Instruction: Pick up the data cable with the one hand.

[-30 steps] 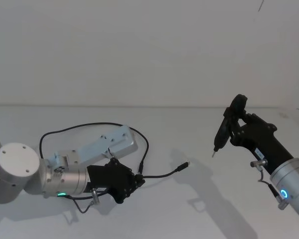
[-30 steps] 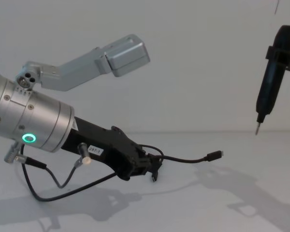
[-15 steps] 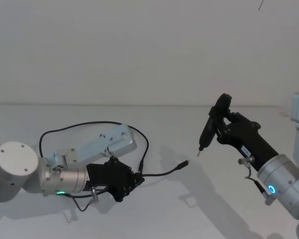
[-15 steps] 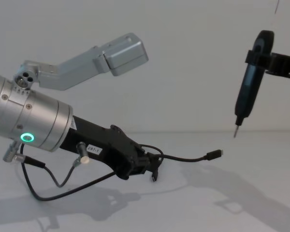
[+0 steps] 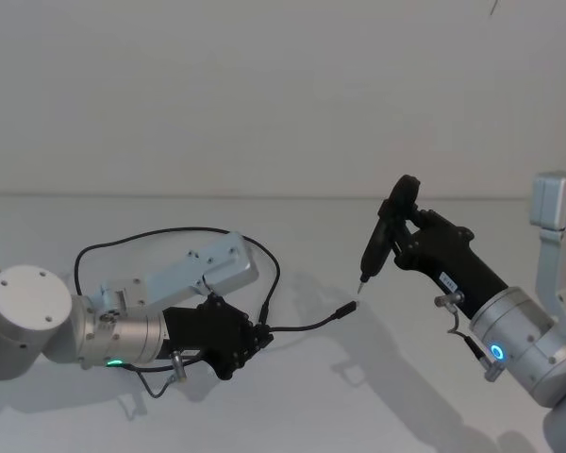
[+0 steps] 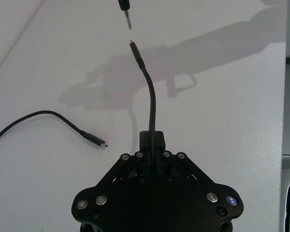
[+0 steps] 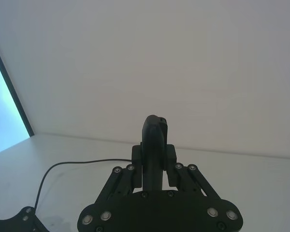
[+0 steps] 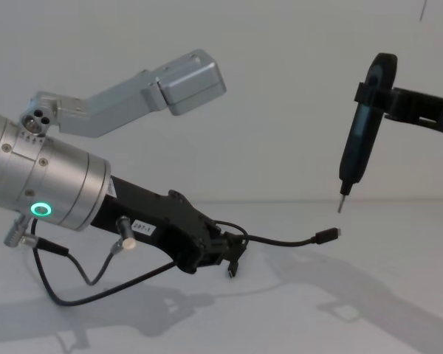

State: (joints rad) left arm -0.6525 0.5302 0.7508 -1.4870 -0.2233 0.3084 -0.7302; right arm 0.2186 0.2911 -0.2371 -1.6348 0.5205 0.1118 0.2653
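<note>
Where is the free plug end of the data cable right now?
In the head view the data cable juts right from the left hand, shut on it; its plug tip sits at centre, just below the pointed tool in the right hand.

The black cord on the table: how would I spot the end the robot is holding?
Find the left pincer, low over the white table. It grips the black cord, whose raised plug sticks out in the air under the pen-like tool; the other plug lies flat.

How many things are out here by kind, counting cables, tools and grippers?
Data cable: 1, black, clamped by the left gripper
Stick-like pointed tool: 1, black, clamped by the right gripper
Grippers: 2
Total: 4
</note>
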